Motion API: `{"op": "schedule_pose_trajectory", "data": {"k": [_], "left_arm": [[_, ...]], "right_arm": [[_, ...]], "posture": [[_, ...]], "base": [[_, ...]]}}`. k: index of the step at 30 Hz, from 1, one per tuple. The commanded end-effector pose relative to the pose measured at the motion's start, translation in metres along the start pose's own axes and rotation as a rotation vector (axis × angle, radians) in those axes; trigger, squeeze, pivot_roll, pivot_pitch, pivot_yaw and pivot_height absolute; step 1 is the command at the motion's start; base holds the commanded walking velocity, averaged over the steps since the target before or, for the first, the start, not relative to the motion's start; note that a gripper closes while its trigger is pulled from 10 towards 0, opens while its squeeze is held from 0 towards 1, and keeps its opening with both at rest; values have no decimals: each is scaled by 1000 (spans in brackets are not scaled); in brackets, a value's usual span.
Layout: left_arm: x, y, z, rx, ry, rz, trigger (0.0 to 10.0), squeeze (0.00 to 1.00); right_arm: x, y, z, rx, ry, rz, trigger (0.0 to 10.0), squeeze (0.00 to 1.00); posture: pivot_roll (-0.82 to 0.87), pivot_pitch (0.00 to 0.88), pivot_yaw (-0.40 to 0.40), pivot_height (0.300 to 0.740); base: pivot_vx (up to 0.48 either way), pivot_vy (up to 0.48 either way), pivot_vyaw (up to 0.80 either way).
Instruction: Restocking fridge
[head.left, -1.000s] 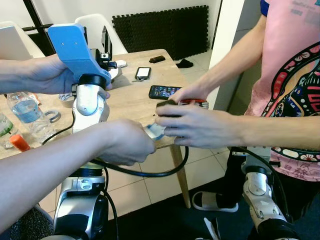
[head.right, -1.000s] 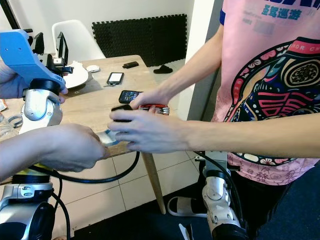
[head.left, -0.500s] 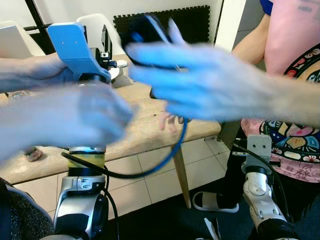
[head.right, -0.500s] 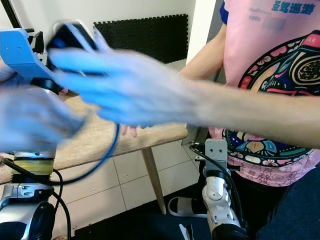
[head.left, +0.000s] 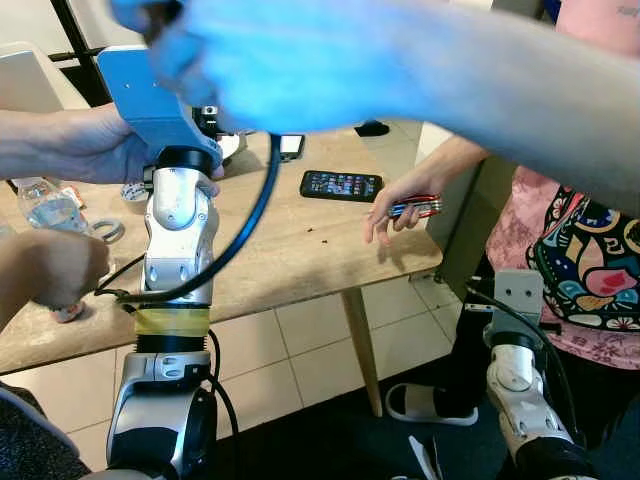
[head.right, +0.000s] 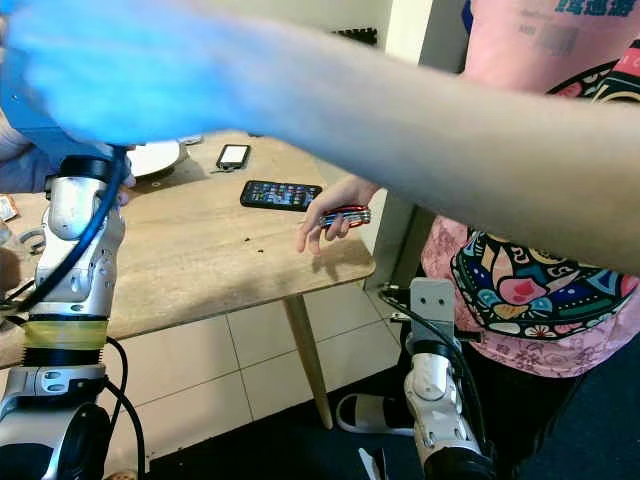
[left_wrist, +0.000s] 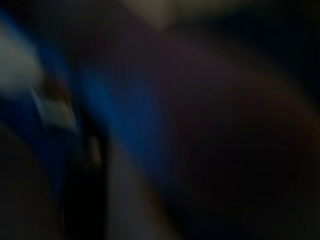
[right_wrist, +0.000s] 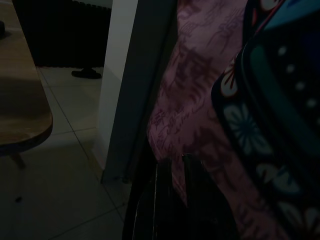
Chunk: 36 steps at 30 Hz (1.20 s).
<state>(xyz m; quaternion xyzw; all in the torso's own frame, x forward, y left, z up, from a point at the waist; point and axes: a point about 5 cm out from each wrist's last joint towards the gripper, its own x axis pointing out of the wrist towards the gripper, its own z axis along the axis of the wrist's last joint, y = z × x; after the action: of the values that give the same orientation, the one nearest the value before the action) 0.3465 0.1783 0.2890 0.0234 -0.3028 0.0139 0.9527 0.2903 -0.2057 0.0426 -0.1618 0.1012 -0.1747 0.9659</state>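
My left arm (head.left: 177, 240) stands raised over a wooden table (head.left: 290, 245), and a person's hand (head.left: 85, 148) grips its blue wrist mount (head.left: 150, 90). My left gripper (head.left: 206, 118) pokes out dark behind that mount. A clear water bottle (head.left: 45, 212) stands on the table at the left. A blurred arm (head.left: 400, 60) crosses the top of the head views, trailing a black cable (head.left: 255, 215) that loops past my left arm. My right arm (head.left: 520, 385) hangs idle at the lower right, and my right gripper (right_wrist: 170, 200) is dark against a pink shirt.
A person in a pink patterned shirt (head.left: 590, 270) stands close on my right, with a hand holding a red folding tool (head.left: 415, 207) at the table's edge. Two phones (head.left: 340, 185) (head.left: 291, 146) lie on the table. Another hand (head.left: 55, 270) is at the left. Tiled floor lies below.
The blurred arm has swung up to the top of the view, taking the black cable with it. The hand with the red tool now rests at the table's edge.
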Motion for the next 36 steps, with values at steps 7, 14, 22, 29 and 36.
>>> {"op": "schedule_pose_trajectory", "data": {"k": [7, 14, 22, 29, 36], "left_arm": [[4, -1, -1, 22, 9, -24, 10000, 0], [3, 0, -1, 23, 10, -22, 10000, 0], [3, 0, -2, 23, 10, -22, 10000, 0], [4, -2, -2, 23, 10, -30, 10000, 0], [2, -2, -2, 22, 9, -26, 10000, 0]], "right_arm": [[0, -1, -2, 12, 7, -13, 10000, 0], [0, -1, -2, 13, 8, -14, 10000, 0], [0, -2, -2, 13, 8, -15, 10000, 0], [1, -2, -3, 11, 10, -11, 10000, 0], [-2, -10, -9, 57, 40, -44, 10000, 0]], "posture": [[-6, 0, 20, 740], [-5, 0, 18, 740], [-6, 0, 18, 740], [-6, 0, 14, 740], [-6, 0, 4, 740]], "base": [[0, 0, 0], [0, 0, 0], [0, 0, 0], [0, 0, 0], [0, 0, 0]]}}
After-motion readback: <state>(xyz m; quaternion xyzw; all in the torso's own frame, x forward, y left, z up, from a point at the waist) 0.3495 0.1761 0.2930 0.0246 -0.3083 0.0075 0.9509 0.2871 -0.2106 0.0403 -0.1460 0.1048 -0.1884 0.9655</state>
